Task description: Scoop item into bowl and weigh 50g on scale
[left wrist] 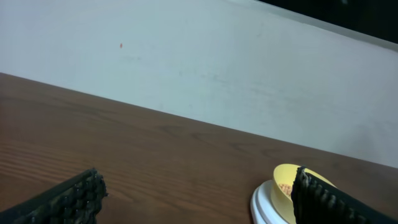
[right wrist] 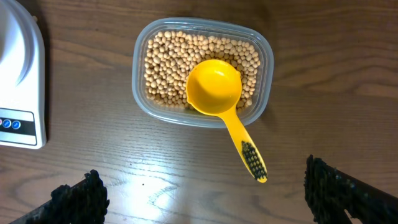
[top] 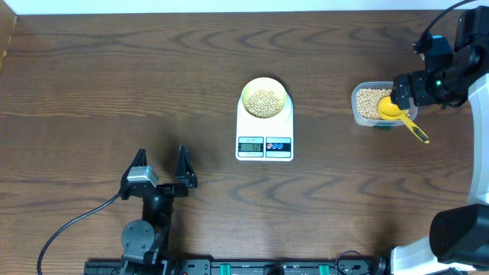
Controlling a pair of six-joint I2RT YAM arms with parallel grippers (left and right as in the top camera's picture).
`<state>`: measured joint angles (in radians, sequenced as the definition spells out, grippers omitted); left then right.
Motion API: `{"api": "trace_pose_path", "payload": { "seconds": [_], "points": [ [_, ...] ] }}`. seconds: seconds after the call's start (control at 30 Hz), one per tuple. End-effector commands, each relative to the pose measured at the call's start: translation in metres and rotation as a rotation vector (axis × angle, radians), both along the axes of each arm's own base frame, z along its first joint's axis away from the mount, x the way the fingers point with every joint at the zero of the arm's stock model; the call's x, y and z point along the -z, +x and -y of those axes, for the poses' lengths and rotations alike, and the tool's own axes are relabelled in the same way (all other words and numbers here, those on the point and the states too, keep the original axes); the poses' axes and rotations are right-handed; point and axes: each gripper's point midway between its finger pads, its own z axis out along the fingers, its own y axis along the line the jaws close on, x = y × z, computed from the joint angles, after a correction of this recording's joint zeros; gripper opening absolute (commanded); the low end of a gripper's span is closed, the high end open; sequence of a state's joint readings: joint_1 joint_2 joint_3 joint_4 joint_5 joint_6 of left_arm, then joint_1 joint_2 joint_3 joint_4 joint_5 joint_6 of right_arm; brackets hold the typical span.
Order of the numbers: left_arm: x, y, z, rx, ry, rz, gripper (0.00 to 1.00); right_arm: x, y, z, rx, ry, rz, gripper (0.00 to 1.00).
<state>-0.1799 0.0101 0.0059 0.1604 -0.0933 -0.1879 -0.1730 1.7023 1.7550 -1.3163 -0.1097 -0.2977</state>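
Wood-grain table (top: 114, 76); round tan beans (right wrist: 168, 68) fill a clear rounded plastic tub (right wrist: 266, 59).

Dark brown table (top: 114, 76) with strong wood grain, filling nearly the whole overhead view. Near the middle, directly on the wood, a white scale (top: 264, 130), with the display side toward the near edge. Well apart from it, toward the right side, a clear plastic tub (right wrist: 266, 62), standing flat on the wood. Out over its near rim, the handle of a yellow spoon (right wrist: 214, 87); cannot tell whether the handle tip touches the wood. At the near left, a black cable (top: 76, 221), hanging in a curve from the left gripper toward the edge.
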Motion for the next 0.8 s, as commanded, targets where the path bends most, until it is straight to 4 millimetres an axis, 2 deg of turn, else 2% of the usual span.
{"api": "trace_pose_path", "payload": {
  "seconds": [0.0,0.5,0.77],
  "points": [
    [0.001,0.000,0.002,0.025,0.006,0.001,0.98,-0.010,0.001,0.000,-0.005,0.002,0.029,0.99],
    [0.054,-0.003,0.008,0.070,0.109,-0.212,0.98,-0.010,0.001,0.000,-0.006,0.002,0.029,0.99],
    [0.056,-0.003,0.006,0.067,0.163,-0.216,0.98,-0.010,0.001,0.000,-0.005,0.002,0.029,0.99]
  ]
}}
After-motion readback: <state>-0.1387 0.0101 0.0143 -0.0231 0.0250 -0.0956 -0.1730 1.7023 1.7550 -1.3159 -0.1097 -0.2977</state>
